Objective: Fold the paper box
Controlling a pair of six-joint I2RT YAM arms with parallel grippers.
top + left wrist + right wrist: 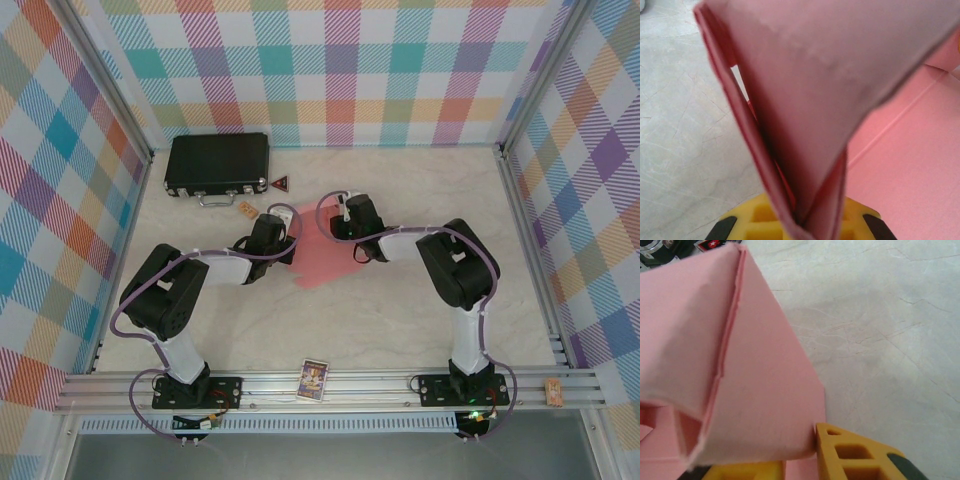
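Note:
The paper box is a salmon-pink card sheet lying mid-table, partly folded up between the two arms. My left gripper is at its left edge. In the left wrist view a folded flap of the paper box rises from between the yellow fingers, and my left gripper is shut on it. My right gripper is at the sheet's far right side. In the right wrist view a raised fold of the paper box sits between the yellow fingers, with my right gripper still closing on it.
A black hard case lies at the back left, with a small red triangle and a tan tag near it. A printed card and a small block rest on the front rail. Plaid walls enclose three sides.

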